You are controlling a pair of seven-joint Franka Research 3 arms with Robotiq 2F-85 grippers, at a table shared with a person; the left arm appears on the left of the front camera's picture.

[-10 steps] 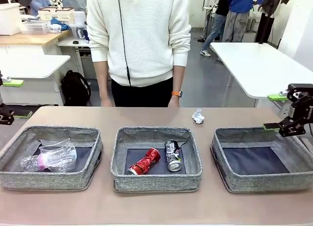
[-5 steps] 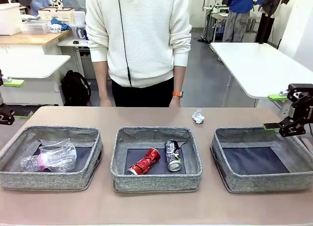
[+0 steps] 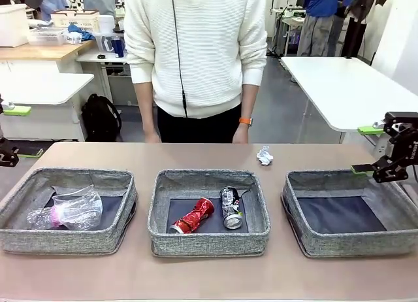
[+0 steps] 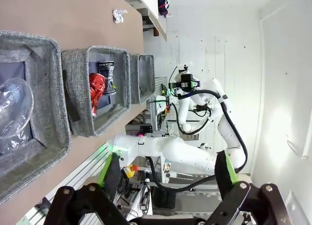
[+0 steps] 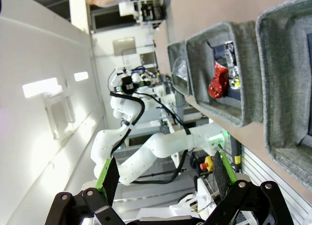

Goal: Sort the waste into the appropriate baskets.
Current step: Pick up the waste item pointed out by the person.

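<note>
So from the front camera you've got three shallow grey woven fabric bins in a row: the left bin (image 3: pixel 68 210) holds the clear plastic bottle with pink label plus the clear plastic cup (image 3: pixel 78 207), the middle bin (image 3: pixel 209 214) has the crushed red can (image 3: pixel 194 216) lying beside the dark printed can (image 3: pixel 230 208), and the right bin (image 3: pixel 353 214) has nothing in it. The one piece left out is the small white paper wad (image 3: pixel 264 155), sitting on the brown table (image 3: pixel 209 276) beyond the bins, between the middle and right ones, near the person in the white sweater (image 3: pixel 196 47) whose hands hang at the far edge. The right gripper (image 3: pixel 382 151) hovers at the right edge above the right bin's far corner, spread wide, carrying nothing; the wad lies to its left and a bit farther across, so I'd say the right arm is clearly the nearer one. It's a roundish lump, no real long axis to line up on. The left gripper (image 3: pixel 8 135) is barely visible at the left edge, well away. Left wrist camera, rolled sideways: its fingers (image 4: pixel 109 169) are fully spread with nothing between them, the wad (image 4: pixel 118 14) far off past the bins. Right wrist camera: green-padded fingers (image 5: pixel 108 178) wide apart, holding nothing, red can (image 5: pixel 218 80) visible in the middle bin.
</note>
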